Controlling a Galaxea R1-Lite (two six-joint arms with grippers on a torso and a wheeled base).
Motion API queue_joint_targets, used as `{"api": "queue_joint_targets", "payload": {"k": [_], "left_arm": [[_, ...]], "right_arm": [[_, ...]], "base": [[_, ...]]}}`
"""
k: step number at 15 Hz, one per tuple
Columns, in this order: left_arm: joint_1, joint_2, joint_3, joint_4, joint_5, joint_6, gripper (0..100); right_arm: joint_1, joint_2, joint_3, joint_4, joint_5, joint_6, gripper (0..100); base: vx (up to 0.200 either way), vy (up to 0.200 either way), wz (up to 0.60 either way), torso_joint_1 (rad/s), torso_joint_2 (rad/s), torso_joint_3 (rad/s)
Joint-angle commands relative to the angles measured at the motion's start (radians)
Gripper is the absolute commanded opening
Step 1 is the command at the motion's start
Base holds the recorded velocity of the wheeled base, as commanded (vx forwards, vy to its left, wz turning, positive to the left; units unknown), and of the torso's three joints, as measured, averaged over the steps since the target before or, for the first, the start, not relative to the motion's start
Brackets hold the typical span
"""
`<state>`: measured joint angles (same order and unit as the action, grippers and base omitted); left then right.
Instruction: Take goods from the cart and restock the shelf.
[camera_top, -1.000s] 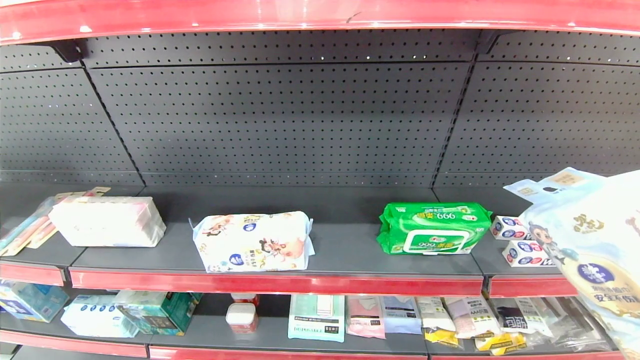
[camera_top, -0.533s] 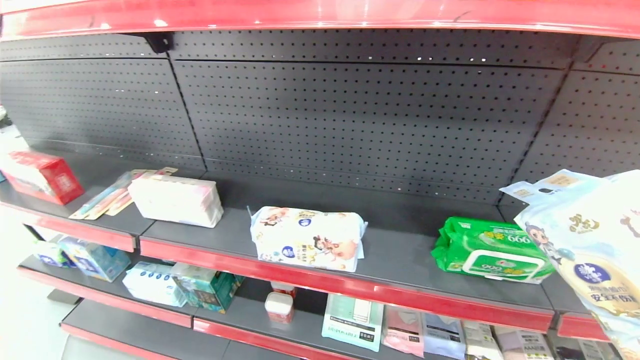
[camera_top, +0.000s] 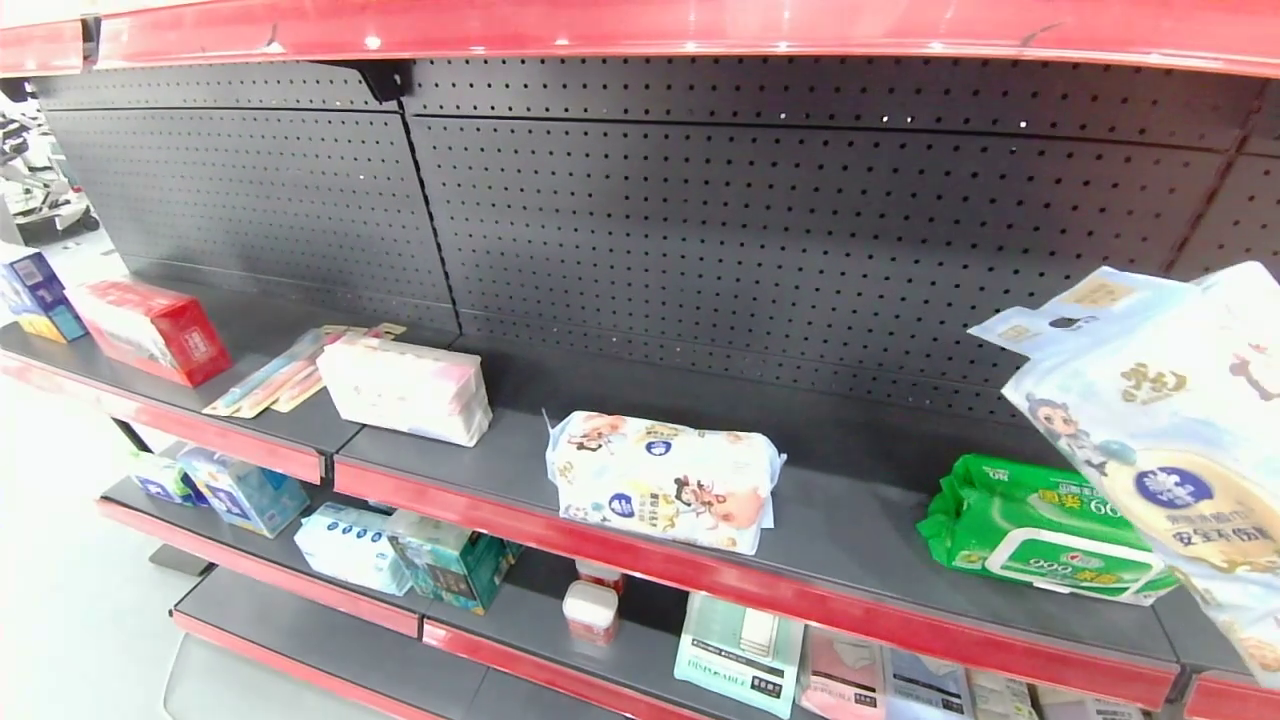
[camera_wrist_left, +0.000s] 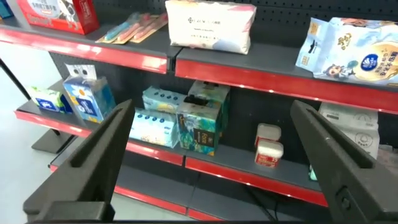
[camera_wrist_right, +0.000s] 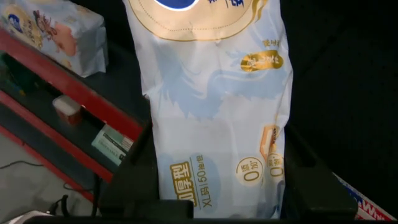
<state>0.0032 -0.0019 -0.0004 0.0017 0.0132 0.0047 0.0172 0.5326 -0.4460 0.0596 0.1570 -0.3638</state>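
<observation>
A big light-blue cartoon-printed bag (camera_top: 1170, 440) hangs in front of the shelf's right end, partly covering the green wipes pack (camera_top: 1030, 525). In the right wrist view my right gripper (camera_wrist_right: 217, 186) is shut on this bag (camera_wrist_right: 217, 93), one dark finger (camera_wrist_right: 134, 180) on each side. On the middle shelf board (camera_top: 860, 520) lie a cartoon tissue pack (camera_top: 665, 480), a white-pink tissue pack (camera_top: 405, 388), toothbrushes (camera_top: 285, 370) and a red box (camera_top: 150, 330). My left gripper (camera_wrist_left: 211, 180) is open and holds nothing, low down before the lower shelves.
The lower shelf carries teal boxes (camera_top: 450, 565), a small white jar (camera_top: 590, 610) and flat packets (camera_top: 740, 655). Bare board lies between the cartoon tissue pack and the green wipes. The pegboard back wall (camera_top: 700, 230) and the red shelf above (camera_top: 640, 30) bound the space.
The head view has swung left along the shelf, bringing the red box into sight. The held bag now sits higher in the picture and overlaps the green wipes pack.
</observation>
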Motion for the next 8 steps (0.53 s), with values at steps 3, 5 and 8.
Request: {"api": "queue_joint_targets", "payload": {"k": [3,5,8], "left_arm": [[0.000,0.002,0.000,0.000,0.001,0.000,100],[0.000,0.002,0.000,0.000,0.001,0.000,100],[0.000,0.002,0.000,0.000,0.001,0.000,100]], "right_arm": [[0.150,0.262,-0.088,-0.004,0.068,-0.033,0],[0.208,0.389,-0.134,-0.055,0.068,-0.027,0],[0.217,0.572,-0.115,-0.276,0.068,0.013,0]], "base": [[0.000,0.000,0.00,0.000,0.00,0.000],[0.000,0.000,0.00,0.000,0.00,0.000],[0.000,0.000,0.00,0.000,0.00,0.000]]}}
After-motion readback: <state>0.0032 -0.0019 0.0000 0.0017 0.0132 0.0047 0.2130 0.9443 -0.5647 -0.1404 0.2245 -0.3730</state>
